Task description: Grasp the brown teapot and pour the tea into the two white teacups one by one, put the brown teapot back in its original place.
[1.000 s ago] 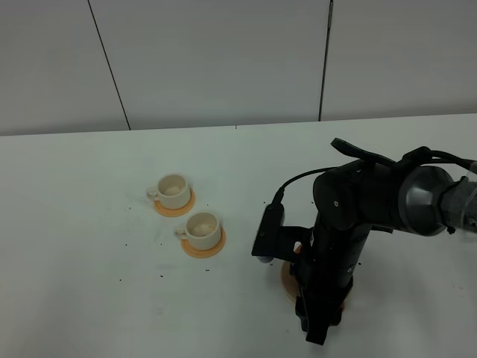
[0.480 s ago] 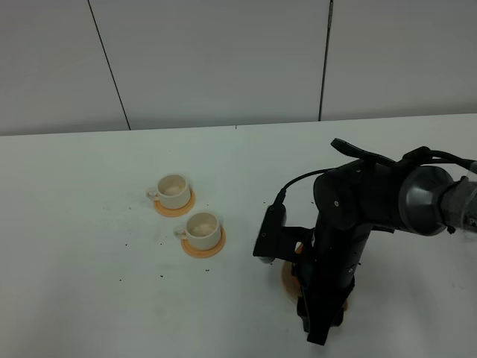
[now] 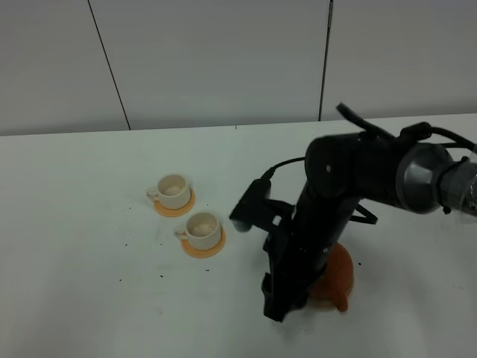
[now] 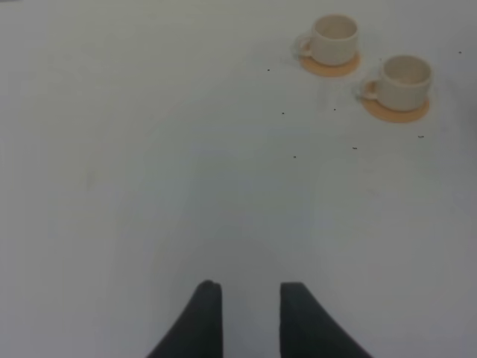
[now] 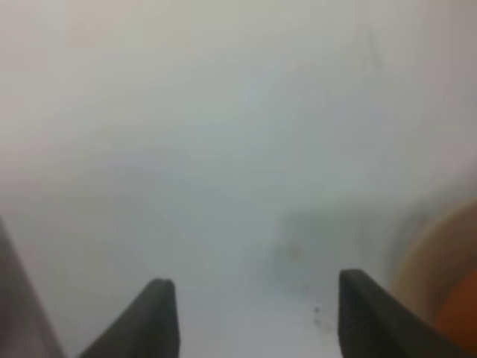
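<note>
exterior high: white speckled counter [image 3: 74,298], pale wall panels [image 3: 223,60]; right pincer [image 5: 255,280] gapes empty, seemingly beside the brown teapot [image 3: 339,272]; left pincer [image 4: 250,284] slightly parted, empty.

The big black right arm [image 3: 358,179] comes in from the right side and bends down low. The right tool [image 5: 257,321] has its two fingers wide apart, with nothing between them. The left tool [image 4: 250,317] has a small gap between its fingers and holds nothing.
</note>
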Tool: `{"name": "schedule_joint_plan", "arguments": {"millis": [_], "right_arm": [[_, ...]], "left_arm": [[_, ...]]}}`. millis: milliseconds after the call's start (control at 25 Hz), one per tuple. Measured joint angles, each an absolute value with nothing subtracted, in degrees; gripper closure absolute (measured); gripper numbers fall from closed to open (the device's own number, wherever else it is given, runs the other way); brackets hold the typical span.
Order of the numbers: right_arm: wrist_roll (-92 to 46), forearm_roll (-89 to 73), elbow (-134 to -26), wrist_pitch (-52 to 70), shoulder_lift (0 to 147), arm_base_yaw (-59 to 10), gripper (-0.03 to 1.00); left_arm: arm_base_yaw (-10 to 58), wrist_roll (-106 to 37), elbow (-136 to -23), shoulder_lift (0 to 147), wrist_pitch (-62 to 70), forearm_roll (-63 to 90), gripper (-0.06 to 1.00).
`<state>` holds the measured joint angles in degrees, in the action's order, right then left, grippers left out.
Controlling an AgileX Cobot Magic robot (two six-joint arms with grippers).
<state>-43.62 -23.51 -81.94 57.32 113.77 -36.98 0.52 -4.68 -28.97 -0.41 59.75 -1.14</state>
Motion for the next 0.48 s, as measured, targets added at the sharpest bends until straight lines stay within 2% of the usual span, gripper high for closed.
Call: {"name": "schedule_joint_plan", "arguments": {"millis": [240, 480], "right_arm": [[-20.90, -19.76, -87.00, 63.99, 113.77, -36.86, 0.56], [-0.83, -14.46, -87.20, 66.68, 113.77, -35.77, 0.58]], "left_arm": [[0.52, -4.68, -28.97, -0.41, 59.75, -1.14, 0.69], [0.52, -4.68, -28.97, -0.41, 59.75, -1.14, 0.69]]}}
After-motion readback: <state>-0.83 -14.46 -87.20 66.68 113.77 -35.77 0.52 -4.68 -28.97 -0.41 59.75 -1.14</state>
